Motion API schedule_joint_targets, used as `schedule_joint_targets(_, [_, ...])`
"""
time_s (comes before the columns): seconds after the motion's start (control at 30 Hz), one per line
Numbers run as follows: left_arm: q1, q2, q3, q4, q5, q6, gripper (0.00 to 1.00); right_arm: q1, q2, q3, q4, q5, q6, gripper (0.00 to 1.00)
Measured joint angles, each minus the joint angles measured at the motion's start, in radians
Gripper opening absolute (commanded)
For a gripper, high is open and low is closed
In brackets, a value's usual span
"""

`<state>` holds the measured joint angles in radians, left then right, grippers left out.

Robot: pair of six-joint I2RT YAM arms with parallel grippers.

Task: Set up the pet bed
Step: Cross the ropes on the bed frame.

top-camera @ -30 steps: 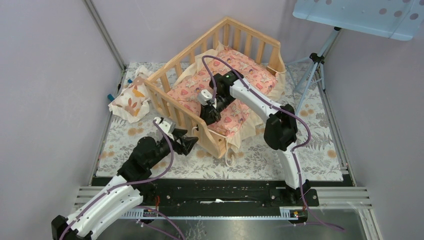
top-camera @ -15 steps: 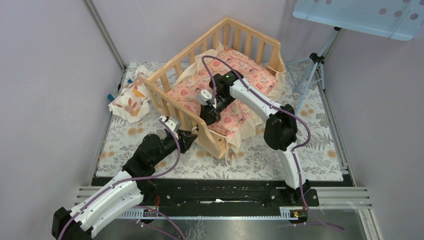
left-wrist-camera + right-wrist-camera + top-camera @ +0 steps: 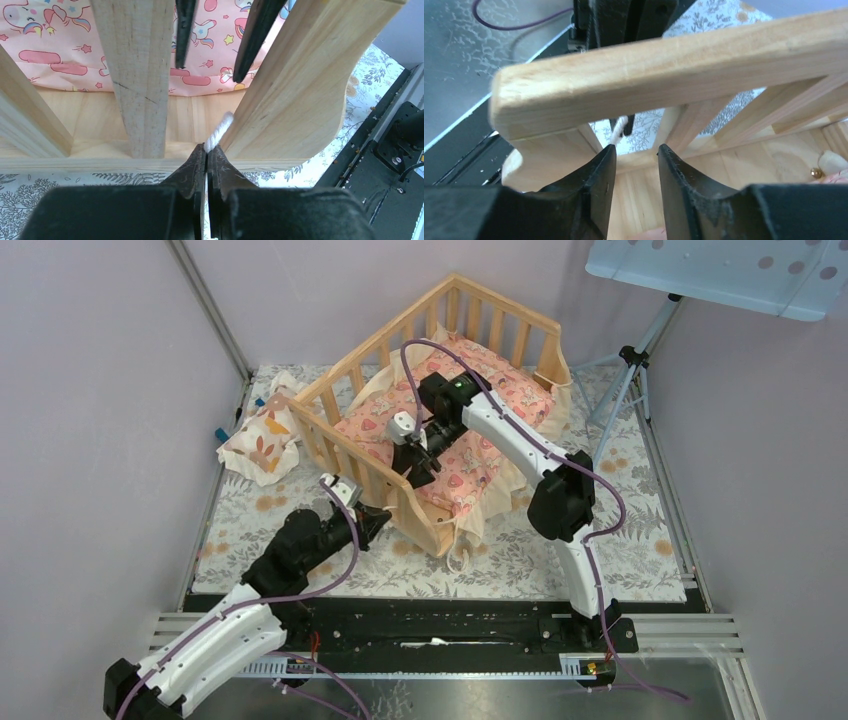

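Observation:
The pet bed (image 3: 505, 306) is a light wood frame with slatted rails, and a pink patterned cushion (image 3: 500, 375) lies in it. My left gripper (image 3: 383, 515) is outside the near left rail, low by the corner post. In the left wrist view it (image 3: 206, 149) is shut on a white cord (image 3: 220, 131) that comes out between a slat and the end board. My right gripper (image 3: 418, 475) is inside the bed over the cushion's near end. It (image 3: 636, 150) stands open, with the cord (image 3: 620, 127) just beyond its left fingertip and nothing between the fingers.
A cream pillow with orange leaf prints (image 3: 262, 435) lies on the mat left of the bed. A loop of white cord (image 3: 460, 558) hangs at the bed's near corner. A tripod (image 3: 630, 360) and a blue board (image 3: 720, 270) stand at the back right.
My left gripper shut on the white cord. My right gripper opened, let the cord go and drew back a little toward the far left inside the bed.

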<state>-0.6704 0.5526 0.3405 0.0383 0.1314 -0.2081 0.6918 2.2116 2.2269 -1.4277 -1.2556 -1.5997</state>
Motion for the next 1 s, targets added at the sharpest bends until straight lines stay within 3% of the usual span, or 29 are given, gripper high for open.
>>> schedule_joint_targets(0.3, [0.000,0.055,0.053,-0.058,-0.001,-0.028,0.00,-0.031,-0.070,-0.120,0.173,0.153,0.213,0.68])
schedule_joint_targets(0.43, [0.000,0.087,0.069,-0.082,-0.005,-0.057,0.00,-0.086,-0.230,-0.323,0.367,0.187,0.375,0.78])
schedule_joint_targets(0.47, [0.000,0.087,0.069,-0.090,-0.008,-0.066,0.00,-0.101,-0.288,-0.399,0.456,0.205,0.447,0.85])
schedule_joint_targets(0.6, [-0.001,0.085,0.069,-0.098,-0.039,-0.134,0.00,-0.143,-0.599,-0.832,1.006,0.449,0.914,0.81])
schedule_joint_targets(0.7, [-0.002,0.091,0.072,-0.121,-0.107,-0.211,0.00,-0.142,-0.693,-0.960,1.225,0.632,1.178,0.76])
schedule_joint_targets(0.83, [-0.002,0.143,0.111,-0.193,-0.142,-0.272,0.00,-0.140,-0.788,-1.102,1.417,0.827,1.466,0.75])
schedule_joint_targets(1.0, [-0.002,0.155,0.135,-0.208,-0.099,-0.287,0.00,-0.123,-0.998,-1.261,1.464,0.970,1.713,0.76])
